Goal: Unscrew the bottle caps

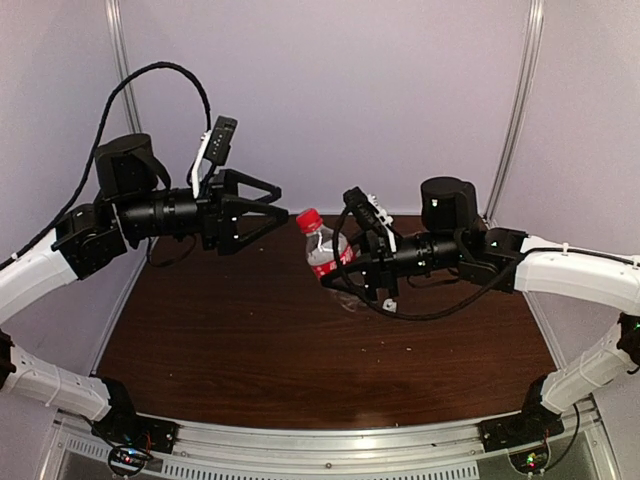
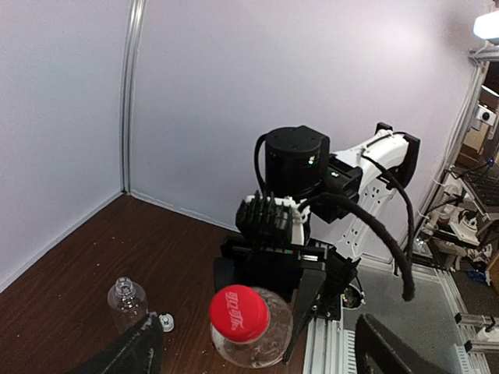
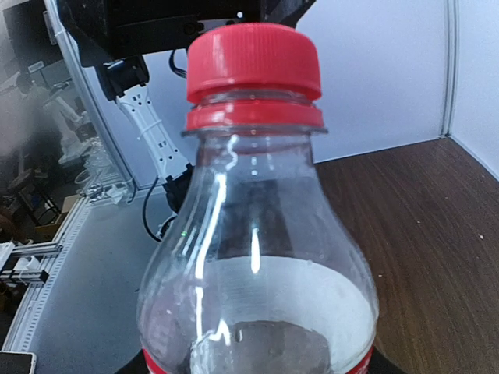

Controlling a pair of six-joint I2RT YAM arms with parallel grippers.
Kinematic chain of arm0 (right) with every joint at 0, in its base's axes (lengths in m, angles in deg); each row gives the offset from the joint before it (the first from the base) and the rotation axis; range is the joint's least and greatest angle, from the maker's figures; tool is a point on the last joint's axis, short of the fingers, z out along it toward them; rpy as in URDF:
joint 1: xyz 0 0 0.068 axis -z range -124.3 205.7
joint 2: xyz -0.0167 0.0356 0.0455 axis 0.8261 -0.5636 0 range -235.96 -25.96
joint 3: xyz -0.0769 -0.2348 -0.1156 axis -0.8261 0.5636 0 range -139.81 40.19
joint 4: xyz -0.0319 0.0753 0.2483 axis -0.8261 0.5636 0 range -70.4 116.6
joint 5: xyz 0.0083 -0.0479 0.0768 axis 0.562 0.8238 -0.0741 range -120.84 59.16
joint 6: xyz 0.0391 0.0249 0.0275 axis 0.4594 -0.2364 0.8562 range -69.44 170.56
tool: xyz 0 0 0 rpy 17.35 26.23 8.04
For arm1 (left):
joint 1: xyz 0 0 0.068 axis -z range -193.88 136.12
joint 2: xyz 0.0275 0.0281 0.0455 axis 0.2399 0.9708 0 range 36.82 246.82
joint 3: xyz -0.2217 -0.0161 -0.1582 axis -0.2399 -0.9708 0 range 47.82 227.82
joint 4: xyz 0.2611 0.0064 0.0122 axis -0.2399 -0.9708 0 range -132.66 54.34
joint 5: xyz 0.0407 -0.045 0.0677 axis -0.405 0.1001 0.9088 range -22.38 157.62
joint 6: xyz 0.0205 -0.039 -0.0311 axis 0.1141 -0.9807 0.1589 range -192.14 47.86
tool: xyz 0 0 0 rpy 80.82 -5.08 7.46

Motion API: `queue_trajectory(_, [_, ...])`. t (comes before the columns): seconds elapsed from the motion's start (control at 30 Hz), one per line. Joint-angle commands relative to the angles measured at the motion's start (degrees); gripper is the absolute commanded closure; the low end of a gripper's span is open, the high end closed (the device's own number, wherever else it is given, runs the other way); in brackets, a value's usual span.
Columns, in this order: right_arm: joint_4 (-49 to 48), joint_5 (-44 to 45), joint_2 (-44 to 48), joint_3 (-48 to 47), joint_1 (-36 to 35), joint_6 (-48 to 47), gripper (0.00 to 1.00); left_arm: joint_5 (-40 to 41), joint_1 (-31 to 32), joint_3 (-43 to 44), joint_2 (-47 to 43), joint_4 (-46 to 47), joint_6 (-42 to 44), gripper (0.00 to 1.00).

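Observation:
A small clear bottle (image 1: 330, 255) with a red label band hangs tilted above the table, and my right gripper (image 1: 352, 270) is shut on its body. Its red cap (image 1: 308, 220) sits on the neck and points toward my left gripper (image 1: 283, 201). That gripper is open just left of the cap and does not touch it. In the left wrist view the red cap (image 2: 238, 313) lies between the spread fingers (image 2: 137, 351). A second clear bottle (image 2: 127, 300) stands uncapped on the table, with a white cap (image 2: 166, 322) beside it. In the right wrist view the bottle (image 3: 257, 273) fills the frame, hiding the fingers.
The dark wooden table (image 1: 230, 340) is closed in by pale walls at the back and sides. An aluminium rail (image 1: 330, 440) with both arm bases runs along the near edge. Cables loop from both wrists.

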Motion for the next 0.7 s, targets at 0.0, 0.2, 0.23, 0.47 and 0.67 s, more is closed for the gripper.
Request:
queue_trajectory(0.0, [-4.2,-11.0,0.0,-1.1,0.2,2.2,0.63,-10.8,-0.5,-0.1,0.3,4.5,6.0,0.16])
queue_trajectory(0.2, [-7.1,-16.8,-1.2,-1.6,0.2,5.2,0.64,-15.4,-0.5,0.5,3.0,6.7,6.5,0.21])
queue_trajectory(0.23, [-7.4,-17.5,-1.4,-1.7,0.1,5.6,0.64,-16.0,-0.5,0.6,3.4,7.2,6.4,0.22])
queue_trajectory(0.47, [-8.9,-19.6,-2.3,-1.9,0.2,7.1,0.64,-20.0,-0.5,0.8,6.4,13.1,3.7,0.30])
queue_trajectory(0.67, [-9.0,-19.2,-2.4,-1.7,0.1,7.1,0.64,-21.9,-0.5,0.1,8.3,15.5,1.5,0.42])
